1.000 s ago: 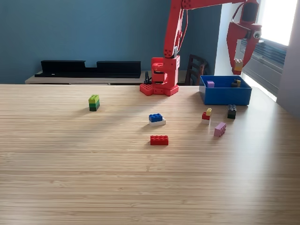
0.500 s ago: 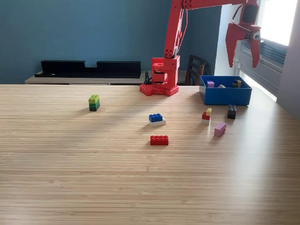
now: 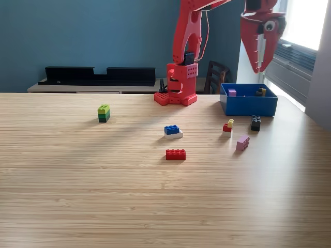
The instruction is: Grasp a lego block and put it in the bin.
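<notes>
My red gripper hangs high above the blue bin at the exterior view's right. Its fingers point down, their tips meet, and nothing is between them. Inside the bin lie a purple block and a yellow-and-black block. Loose lego blocks sit on the table: a black one, a red-and-yellow one and a pink one in front of the bin. A blue-on-white one and a red one are mid-table. A green stack stands at the left.
The arm's red base stands at the back of the wooden table, left of the bin. A long black tray lies on a shelf behind the table. A dark chair stands behind the bin, and a bright window is at the right.
Two seconds ago the gripper held a block over the bin. It then opened and the block dropped in. Now the gripper has shifted left and slightly up, with its fingers drawn together.
</notes>
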Controlling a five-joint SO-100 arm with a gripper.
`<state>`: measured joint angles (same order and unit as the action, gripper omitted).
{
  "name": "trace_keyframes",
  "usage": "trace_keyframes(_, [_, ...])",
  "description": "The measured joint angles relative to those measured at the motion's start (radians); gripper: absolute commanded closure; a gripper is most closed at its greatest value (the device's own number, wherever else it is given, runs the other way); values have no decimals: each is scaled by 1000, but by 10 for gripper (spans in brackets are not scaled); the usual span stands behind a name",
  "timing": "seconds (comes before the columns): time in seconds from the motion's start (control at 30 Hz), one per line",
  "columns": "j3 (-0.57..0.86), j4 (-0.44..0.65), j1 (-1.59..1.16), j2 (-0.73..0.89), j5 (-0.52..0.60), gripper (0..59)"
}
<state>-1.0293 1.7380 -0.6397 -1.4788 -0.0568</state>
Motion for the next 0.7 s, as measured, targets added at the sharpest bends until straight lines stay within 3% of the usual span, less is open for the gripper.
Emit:
trace_keyframes(0.13, [-17,-3,275,0,58,584])
trace_keyframes(0.3, [-144,-58,494,0,101,583])
trace_keyframes(0.43, [-229,-112,532,0,103,583])
trace_keyframes(0.7, [-264,-141,537,0,101,582])
